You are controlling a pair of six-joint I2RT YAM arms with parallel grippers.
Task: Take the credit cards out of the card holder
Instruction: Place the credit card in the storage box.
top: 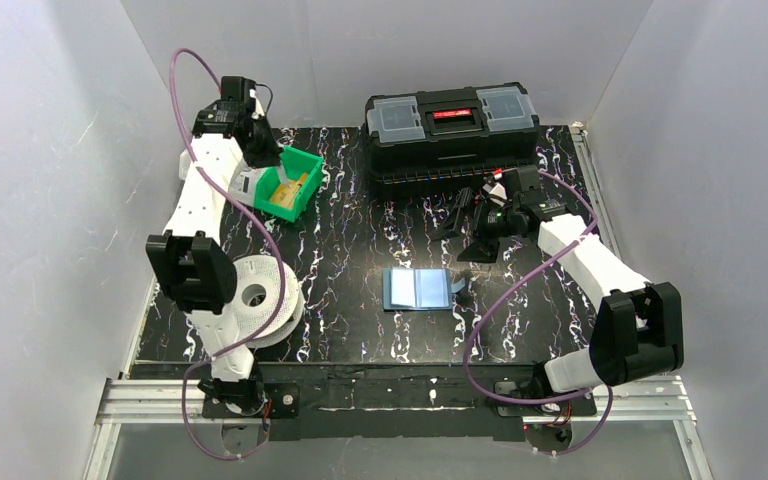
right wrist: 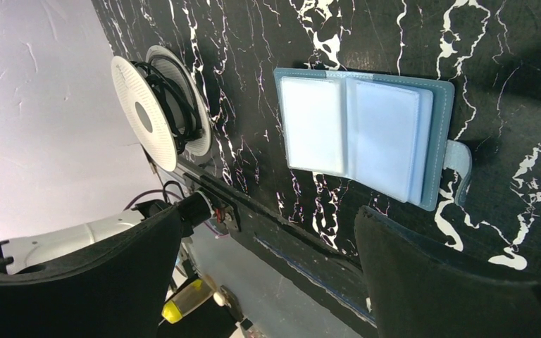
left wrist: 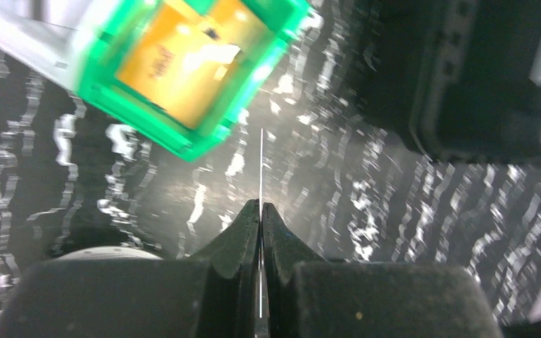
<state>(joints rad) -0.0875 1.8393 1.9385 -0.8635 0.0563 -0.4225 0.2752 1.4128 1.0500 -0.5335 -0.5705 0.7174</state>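
Holder: open flat mid-frame, pockets look empty
Left gripper: clenched on card edge-on, near green bin upper left, likely for drop
Right gripper: released, standing off from holder

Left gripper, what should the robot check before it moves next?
1. Left gripper pinches the thin card, seen edge-on: ok.
2. Thin card hangs over the green bin: ok.
3. Orange card lies inside the bin: ok.
4. Card holder lies open and flat: ok.
5. Holder's pockets are empty: cannot tell.
6. Right gripper is open, off the holder: ok.
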